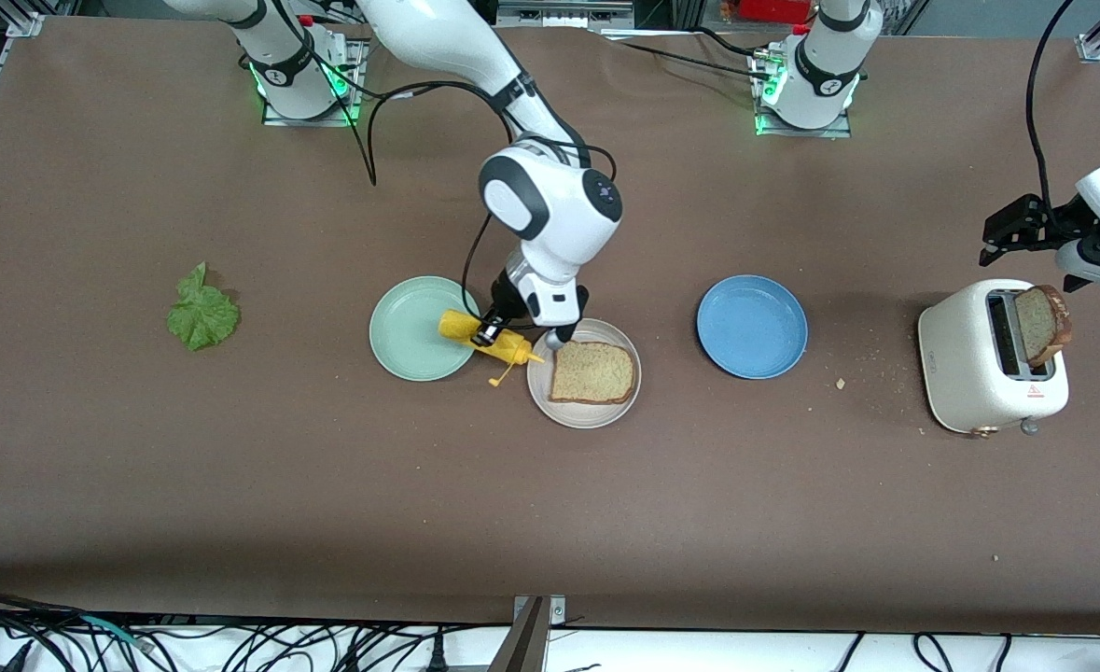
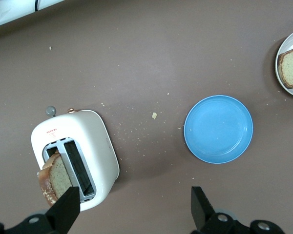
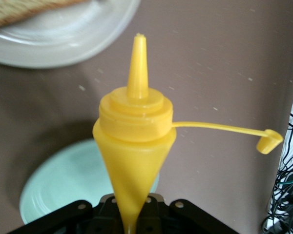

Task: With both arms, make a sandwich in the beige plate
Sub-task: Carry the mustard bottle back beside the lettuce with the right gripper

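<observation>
Showing a sandwich barely begun: one bread slice [image 1: 592,372] lies on the beige plate [image 1: 542,392] at the frame's centre. Above the plate's edge, the right pincer [image 1: 492,334] squeezes a yellow sauce bottle [image 1: 486,340] (cap dangling). At the frame's right edge, the left pincer [image 1: 1005,231] hangs wide open over the toaster [image 1: 965,359], where a second slice [image 1: 1044,324] waits. The lettuce leaf [image 1: 201,312] lies untouched on the desk [image 1: 550,504] at the frame's left.

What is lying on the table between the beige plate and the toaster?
The blue plate lies between the beige plate and the toaster, with a few crumbs near the toaster. The front view shows this.
</observation>
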{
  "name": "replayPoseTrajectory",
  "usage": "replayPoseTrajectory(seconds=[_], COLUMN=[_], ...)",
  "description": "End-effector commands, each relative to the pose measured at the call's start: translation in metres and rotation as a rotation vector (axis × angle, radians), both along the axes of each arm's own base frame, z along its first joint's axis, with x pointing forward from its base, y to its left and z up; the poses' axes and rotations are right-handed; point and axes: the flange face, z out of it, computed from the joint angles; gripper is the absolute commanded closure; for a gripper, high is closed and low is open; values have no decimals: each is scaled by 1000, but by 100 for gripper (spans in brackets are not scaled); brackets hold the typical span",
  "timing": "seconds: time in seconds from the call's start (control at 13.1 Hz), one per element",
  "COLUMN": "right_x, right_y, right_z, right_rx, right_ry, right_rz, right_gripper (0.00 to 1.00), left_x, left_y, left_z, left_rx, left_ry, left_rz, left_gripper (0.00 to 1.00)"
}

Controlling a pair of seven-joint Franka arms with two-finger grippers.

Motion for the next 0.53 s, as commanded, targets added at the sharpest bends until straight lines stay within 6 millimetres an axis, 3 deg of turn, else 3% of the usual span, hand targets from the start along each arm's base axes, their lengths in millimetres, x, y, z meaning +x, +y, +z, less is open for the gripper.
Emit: replayPoseTrajectory(seconds=[0.0,0.23,0.46], right_x=[27,54,73], right_y=[-53,-126,-211], right_z=[75,126,160], right_rx=[108,233,372], right_ry=[112,193,261], right_rz=[14,31,52], right_gripper=[100,100,100], left_x=[-2,-1,-1], left_y=[1,1,1], left_z=[5,4,4], left_rx=[19,20,20], left_ry=[-5,-4,-4], left_rz=[-12,-12,-12], left_gripper=[0,0,0])
